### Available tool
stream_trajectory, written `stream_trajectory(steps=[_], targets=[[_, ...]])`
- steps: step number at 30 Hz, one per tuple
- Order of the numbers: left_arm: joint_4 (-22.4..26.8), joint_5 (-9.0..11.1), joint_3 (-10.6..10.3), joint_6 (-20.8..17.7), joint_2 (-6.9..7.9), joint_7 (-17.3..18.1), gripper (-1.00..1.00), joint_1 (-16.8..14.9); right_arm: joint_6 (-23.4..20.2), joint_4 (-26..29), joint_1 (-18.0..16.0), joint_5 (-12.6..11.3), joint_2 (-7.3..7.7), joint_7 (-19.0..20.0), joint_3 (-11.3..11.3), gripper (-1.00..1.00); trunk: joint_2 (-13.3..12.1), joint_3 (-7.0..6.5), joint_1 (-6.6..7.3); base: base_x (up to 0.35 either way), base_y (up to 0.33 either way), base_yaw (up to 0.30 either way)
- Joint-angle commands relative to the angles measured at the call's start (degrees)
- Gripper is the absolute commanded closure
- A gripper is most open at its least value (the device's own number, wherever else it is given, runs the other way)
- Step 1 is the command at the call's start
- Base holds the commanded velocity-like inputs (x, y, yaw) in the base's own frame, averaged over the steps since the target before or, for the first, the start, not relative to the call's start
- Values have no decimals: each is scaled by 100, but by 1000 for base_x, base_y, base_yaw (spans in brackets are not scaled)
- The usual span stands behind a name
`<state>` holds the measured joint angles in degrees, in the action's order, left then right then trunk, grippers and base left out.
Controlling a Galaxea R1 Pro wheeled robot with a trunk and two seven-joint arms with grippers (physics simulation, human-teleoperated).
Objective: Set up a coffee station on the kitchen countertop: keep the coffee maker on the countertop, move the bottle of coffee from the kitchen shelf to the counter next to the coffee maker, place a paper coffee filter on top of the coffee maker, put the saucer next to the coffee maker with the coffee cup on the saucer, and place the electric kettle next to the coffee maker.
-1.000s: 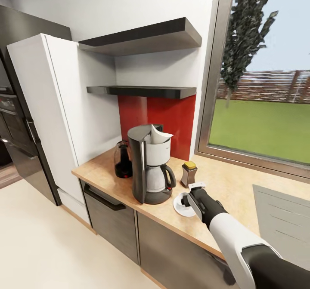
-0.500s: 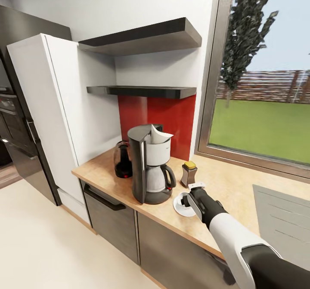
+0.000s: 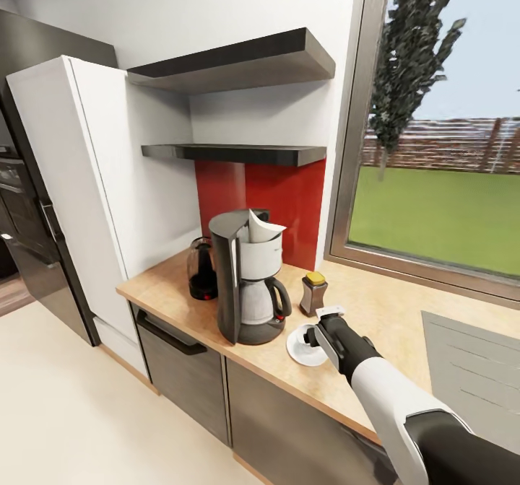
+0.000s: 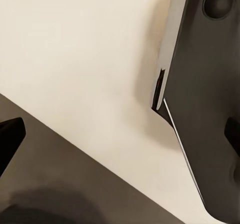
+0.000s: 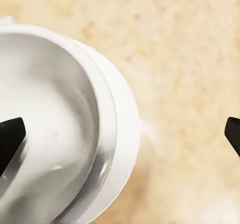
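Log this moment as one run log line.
right gripper: open above small white rounded cup | cup: on flat round white saucer | saucer: beside tall dark grey coffee maker

The whole head view now sits a little further right and slightly higher than half a second ago, so the coffee maker (image 3: 245,283), the kettle (image 3: 201,271), the coffee bottle (image 3: 314,294) and the saucer (image 3: 302,346) all appear shifted a touch left and down together. That is the camera moving; the things keep their places on the bench (image 3: 375,326). The right gripper (image 3: 323,324) holds almost the same spot in the picture above the saucer.
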<state>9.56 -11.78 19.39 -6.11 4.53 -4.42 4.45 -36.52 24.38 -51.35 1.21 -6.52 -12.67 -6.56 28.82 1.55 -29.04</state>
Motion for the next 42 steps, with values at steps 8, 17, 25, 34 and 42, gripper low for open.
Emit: stream_trajectory(steps=[8, 17, 25, 34, 42], targets=[[21, -61, 38, -39, -4, 3, -100, 3, -39, 20, -4, 11, -2, -14, -30, -100, 10, 1, -3, 0, 0, 0], [19, -57, 38, -39, -4, 3, -100, 3, -39, 23, -5, 11, 1, -13, -30, -100, 10, -74, -3, 0, 0, 0], [19, -61, 37, -39, -4, 3, -100, 3, -39, 30, -5, 11, 2, -10, -30, -100, 10, -145, -3, 0, 0, 0], [22, -60, 38, -39, -9, 3, -100, 3, -39, 35, -4, 11, 2, -7, -30, -100, 10, -225, -3, 0, 0, 0], [25, -60, 38, -39, -6, 3, -100, 3, -39, 50, -3, 11, 12, -7, -23, -100, 10, -279, -3, 0, 0, 0]])
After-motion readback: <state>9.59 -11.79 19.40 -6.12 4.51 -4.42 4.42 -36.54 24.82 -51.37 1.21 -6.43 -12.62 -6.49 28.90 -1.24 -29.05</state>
